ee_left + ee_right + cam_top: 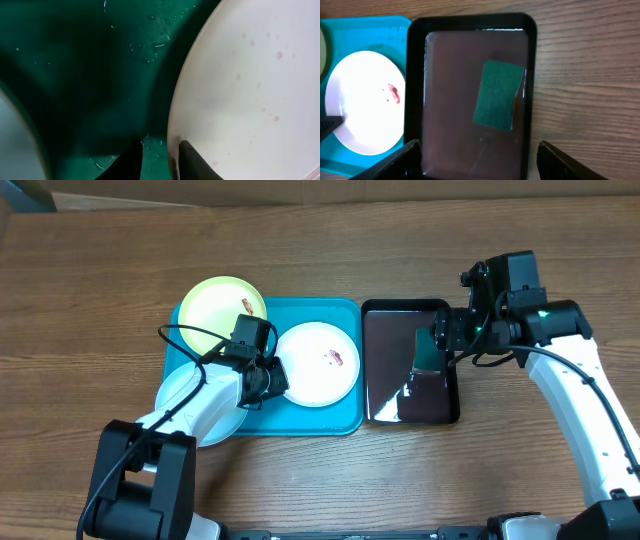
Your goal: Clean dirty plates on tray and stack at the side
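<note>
While the left end effector [160, 162] straddles the white plate [250, 75], specks [279, 55] show.

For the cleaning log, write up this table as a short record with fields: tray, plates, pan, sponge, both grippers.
tray: turquoise, carries all three plates
yellow-green plate: tray's far left corner, brown specks
white plate: tray's right side, reddish stain
pale blue plate: tray's near left corner, partly covered
black pan: beside tray, on its right
sponge: green, lying in black pan
left gripper: open, fingers astride white plate's rim
right gripper: open, above pan, sponge not held
</note>
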Tool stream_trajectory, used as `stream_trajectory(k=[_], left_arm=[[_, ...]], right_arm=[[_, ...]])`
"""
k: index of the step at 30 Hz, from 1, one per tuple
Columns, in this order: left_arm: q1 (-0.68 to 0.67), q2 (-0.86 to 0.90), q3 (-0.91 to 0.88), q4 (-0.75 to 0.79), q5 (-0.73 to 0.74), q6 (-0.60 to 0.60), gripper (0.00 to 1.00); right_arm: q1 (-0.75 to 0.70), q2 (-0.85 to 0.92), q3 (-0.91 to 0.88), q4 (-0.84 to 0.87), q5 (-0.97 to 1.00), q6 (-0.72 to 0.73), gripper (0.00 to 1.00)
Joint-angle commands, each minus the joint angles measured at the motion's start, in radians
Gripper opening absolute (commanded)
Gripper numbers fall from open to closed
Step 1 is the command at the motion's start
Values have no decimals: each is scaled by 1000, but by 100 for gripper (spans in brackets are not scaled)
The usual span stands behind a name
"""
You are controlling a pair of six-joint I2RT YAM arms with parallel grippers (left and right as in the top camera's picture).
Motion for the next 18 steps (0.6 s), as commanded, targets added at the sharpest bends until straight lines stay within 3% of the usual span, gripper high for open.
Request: stream_trajectory(k=[1,18], left_arm=[[-2,7,2,5,-2,-13,26],[-1,5,62,-25,39,-13,26]], right_arm=[[3,3,-17,5,10,0,75],[3,3,-17,5,36,0,75]])
